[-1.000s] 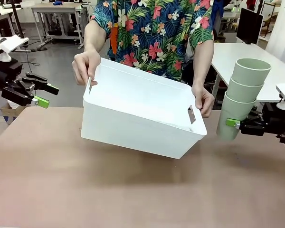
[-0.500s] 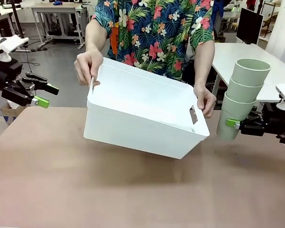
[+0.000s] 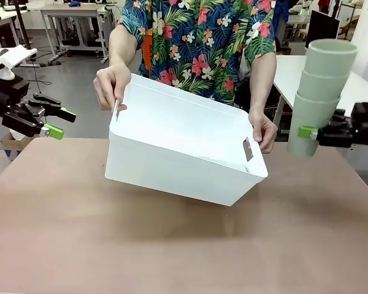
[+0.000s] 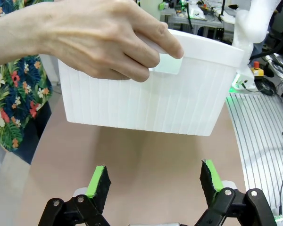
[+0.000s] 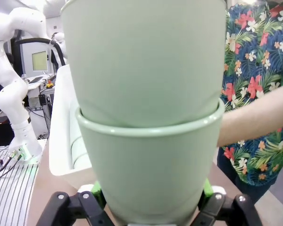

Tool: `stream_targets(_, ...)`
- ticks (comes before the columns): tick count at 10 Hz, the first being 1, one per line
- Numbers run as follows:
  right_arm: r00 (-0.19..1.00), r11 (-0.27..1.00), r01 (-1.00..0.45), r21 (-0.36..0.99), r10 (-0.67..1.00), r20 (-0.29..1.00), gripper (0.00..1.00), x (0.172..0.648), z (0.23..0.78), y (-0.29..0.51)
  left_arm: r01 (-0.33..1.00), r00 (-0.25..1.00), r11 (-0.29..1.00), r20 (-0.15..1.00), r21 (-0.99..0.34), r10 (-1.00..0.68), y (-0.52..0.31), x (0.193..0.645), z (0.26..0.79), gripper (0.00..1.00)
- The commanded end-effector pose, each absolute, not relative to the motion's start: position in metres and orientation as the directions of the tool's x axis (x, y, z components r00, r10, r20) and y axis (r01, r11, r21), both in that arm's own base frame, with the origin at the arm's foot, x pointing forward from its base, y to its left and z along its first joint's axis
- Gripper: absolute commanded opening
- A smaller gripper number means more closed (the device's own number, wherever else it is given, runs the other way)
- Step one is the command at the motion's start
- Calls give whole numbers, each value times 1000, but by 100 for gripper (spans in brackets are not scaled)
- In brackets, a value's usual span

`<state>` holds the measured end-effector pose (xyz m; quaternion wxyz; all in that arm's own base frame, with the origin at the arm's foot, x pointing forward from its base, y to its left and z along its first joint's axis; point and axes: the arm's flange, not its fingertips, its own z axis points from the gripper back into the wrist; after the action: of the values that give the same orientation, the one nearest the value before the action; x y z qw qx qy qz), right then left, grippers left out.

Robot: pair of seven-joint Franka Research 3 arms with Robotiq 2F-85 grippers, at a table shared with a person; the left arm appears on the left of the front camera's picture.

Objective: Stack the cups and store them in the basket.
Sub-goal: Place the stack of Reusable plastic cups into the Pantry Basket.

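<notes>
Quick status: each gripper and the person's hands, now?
Left gripper: open, empty.
Right gripper: shut on the cup stack.
Person's hands: holding the basket by its ends, tilted above the table.

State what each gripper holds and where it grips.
The right gripper clamps the stack of cups by the bottom cup's lower wall. The left gripper is open, holding nothing.

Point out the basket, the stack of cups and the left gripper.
basket (image 3: 172, 162): front view, on its near long wall.
stack of cups (image 3: 316, 110): front view, on the middle of the stack.
left gripper (image 4: 153, 181): left wrist view, midway between its fingertips.
</notes>
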<state>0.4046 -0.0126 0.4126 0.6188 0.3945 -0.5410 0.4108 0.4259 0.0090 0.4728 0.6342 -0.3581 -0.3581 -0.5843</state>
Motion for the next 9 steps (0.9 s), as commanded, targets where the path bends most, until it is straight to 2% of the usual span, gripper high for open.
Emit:
stream_targets(1, 114, 396, -917, 47, 146, 983, 85, 405, 458, 18, 997, 70, 73, 872, -39, -484, 8, 426, 475, 100)
stream_targets(6, 97, 421, -907, -29, 273, 957, 85, 401, 526, 97, 997, 70, 73, 872, -39, -484, 8, 426, 475, 100)
stream_targets(9, 85, 403, -913, -70, 353, 932, 85, 385, 539, 136, 997, 70, 73, 872, -39, -484, 8, 426, 475, 100)
